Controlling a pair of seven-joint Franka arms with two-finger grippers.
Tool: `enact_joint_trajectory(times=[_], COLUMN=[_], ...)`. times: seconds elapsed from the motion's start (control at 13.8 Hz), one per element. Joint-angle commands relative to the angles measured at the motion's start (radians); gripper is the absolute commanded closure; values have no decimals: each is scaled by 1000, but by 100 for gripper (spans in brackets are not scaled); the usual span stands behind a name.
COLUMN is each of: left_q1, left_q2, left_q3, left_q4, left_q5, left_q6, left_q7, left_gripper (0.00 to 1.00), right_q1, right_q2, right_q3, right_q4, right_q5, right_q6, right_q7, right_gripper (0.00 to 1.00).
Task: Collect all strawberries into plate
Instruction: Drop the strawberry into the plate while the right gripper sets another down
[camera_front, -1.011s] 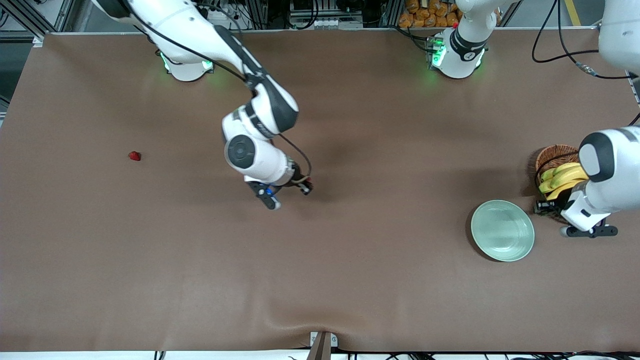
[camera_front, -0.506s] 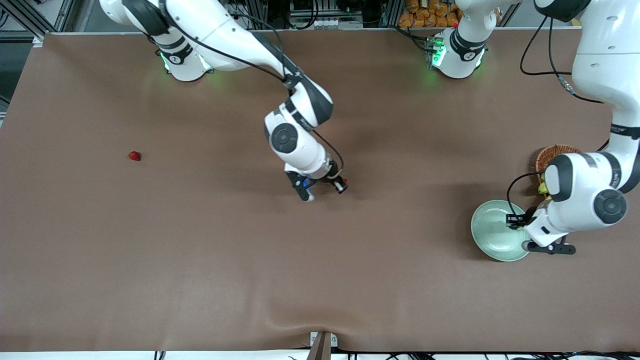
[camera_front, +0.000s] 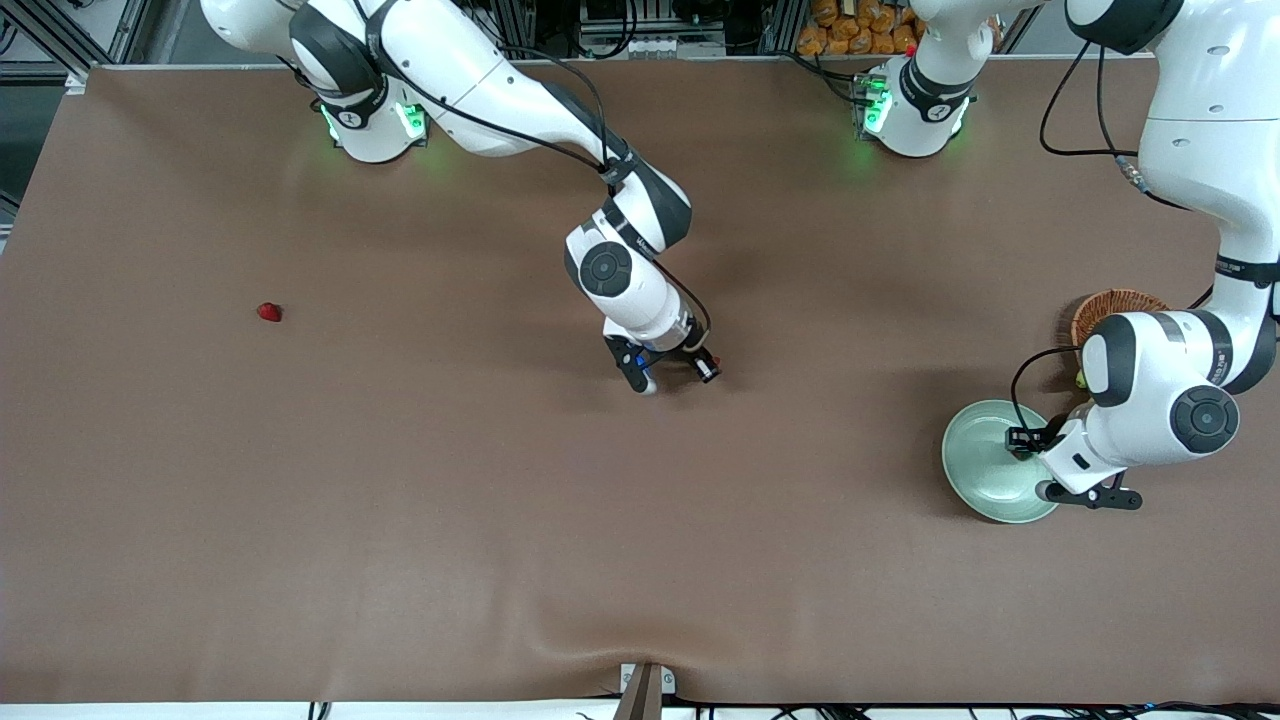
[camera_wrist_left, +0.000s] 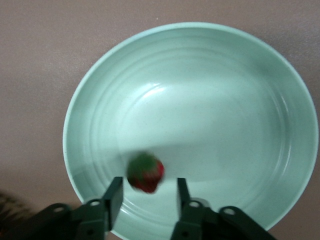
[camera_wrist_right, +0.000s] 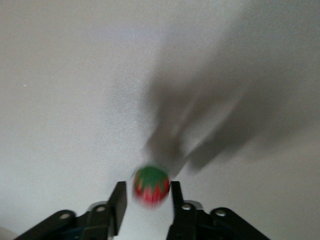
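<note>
strawberries lie in three places. one strawberry (camera_front: 268, 312) rests on the brown table (camera_front: 400, 520) at the middle left of the front frame, toward the right arm's end, well apart from both arms. the left gripper (camera_wrist_left: 146, 200) hangs over the mint-green plate (camera_wrist_left: 225, 90) at the lower right of the front frame; its fingers (camera_wrist_left: 114, 192) stand apart, and a second strawberry (camera_wrist_left: 145, 173) shows between them, clear of both, against the plate's inner surface. the wicker basket (camera_front: 1105, 308) sits just beside the plate, farther from the front camera. the right gripper (camera_wrist_right: 145, 202) is over bare table near the centre of the front frame; a third strawberry (camera_wrist_right: 151, 186) sits between its fingers (camera_wrist_right: 118, 200), blurred, and whether they clamp it cannot be told.
</note>
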Motion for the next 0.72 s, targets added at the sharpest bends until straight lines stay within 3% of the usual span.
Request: enact_joint_trajectory(times=[0.0,0.14,0.36,0.65], left_q1=[-6,-35,-113,-251], left_q2=[-34,-62,-88,-88], left_q3=[-2,-5,-7,-14], left_q4=[7,6,-4,-1], left_q5=[24,24,24,21], left_q6=[-16,-43,-82,-83], left_q7=[-2,-11,-135,-320], left_gripper=[0,0,0,0], right_q1=[1,-5,-80,-155], right_q2=[10,-13,-53,-128], right_q3=[-15,-18,-21,-21], right_q4=[44,44,62,61], right_q5=[10,4,-15,-82], right_q6=[-16,-34,-213,-342], right_q7=[23,19,0,-142], right_gripper=[0,0,0,0])
